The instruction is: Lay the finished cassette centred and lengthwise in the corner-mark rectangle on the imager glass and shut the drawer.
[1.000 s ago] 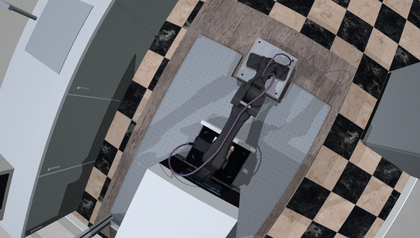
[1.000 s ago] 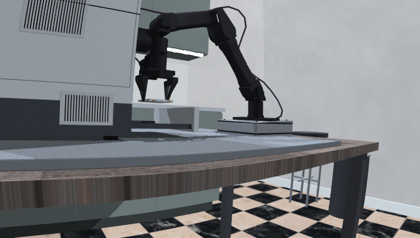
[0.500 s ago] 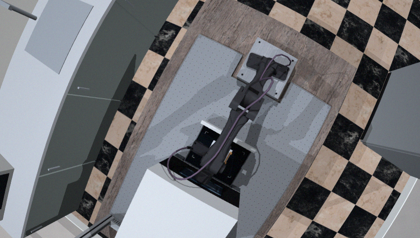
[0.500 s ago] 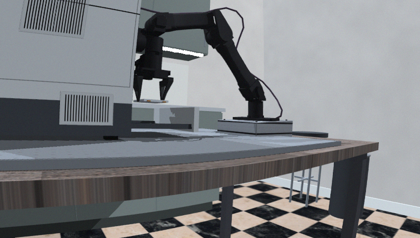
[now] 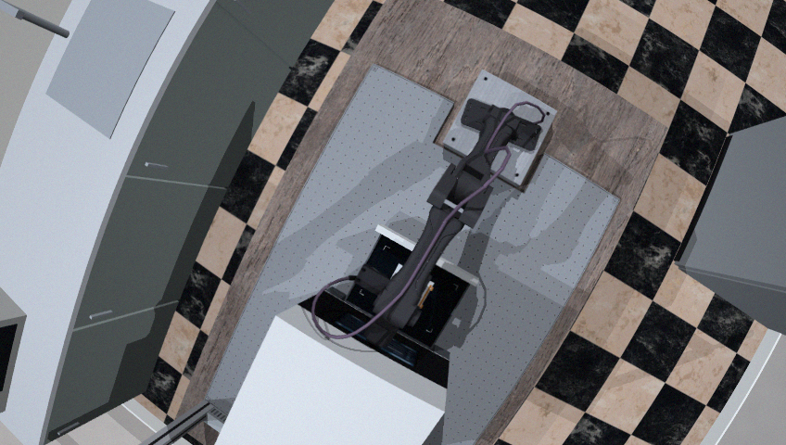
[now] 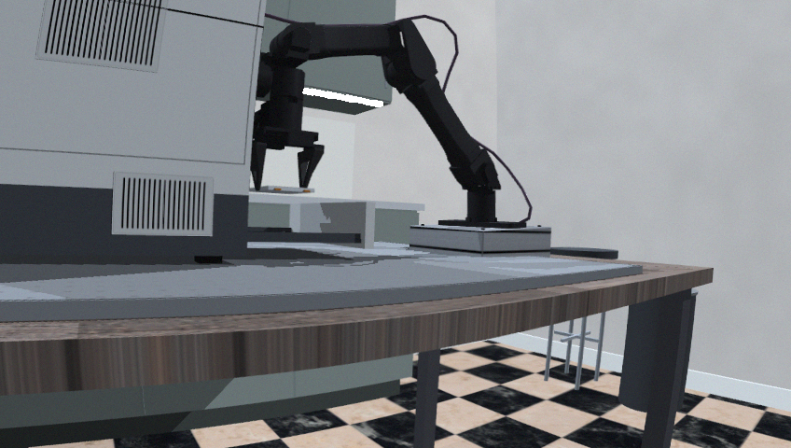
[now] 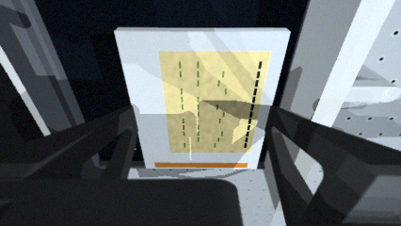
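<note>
FINISHED [image 7: 202, 94] [image 6: 283, 189] is a flat white cassette with a yellow gel window, dashed bands and an orange strip at one end. My gripper [image 7: 201, 112] [image 6: 283, 177] is shut on its two long sides and holds it level. It hangs low over the open drawer of IM [image 5: 331, 386] [image 6: 138, 110], a big white box. The cassette is clearly above the drawer's rim. In the top view its orange-strip edge [image 5: 425, 295] shows on one side of my arm and a white corner on the other. The dark glass [image 5: 447, 309] [image 7: 85, 56] bears white corner marks [image 5: 462, 286]. The cassette does not touch the glass.
The drawer's white front panel [image 5: 397, 236] [image 6: 333, 203] faces my base [image 5: 499, 129] [image 6: 479, 235]. IM stands on a grey perforated mat [image 5: 352, 143] on a wooden table [image 6: 388, 327]. A flat dark disc [image 6: 582, 252] lies beyond the base. Cabinets stand off the table's left side.
</note>
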